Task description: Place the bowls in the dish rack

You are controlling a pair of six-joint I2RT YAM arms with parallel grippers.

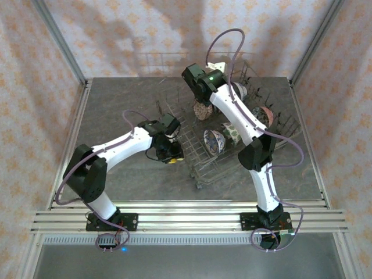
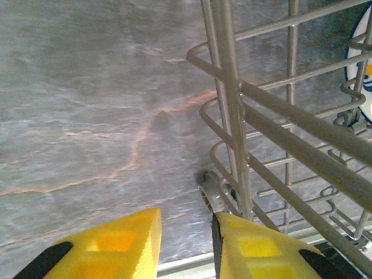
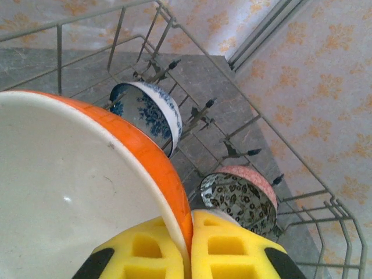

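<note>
Gripping the orange bowl point(image 3: 171, 192) by its rim over the dish rack point(image 2: 225, 58), the right jaws are clenching; left jaws are hanging parted, empty, nearby.

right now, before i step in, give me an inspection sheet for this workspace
surface: grey marbled tabletop with reddish veins
job's things: wire dish rack on the table's right half; patterned bowls stand among its tines, among them a blue-and-white bowl and a pink-rimmed floral bowl; orange bowl not yet set down
clutter: nothing seen
grippers: right gripper shut on the orange bowl's rim, over the rack; left gripper open, holding nothing, beside the rack's corner
cables: purple cables loop off both arms
surroundings: peach floral walls, aluminium frame posts
</note>
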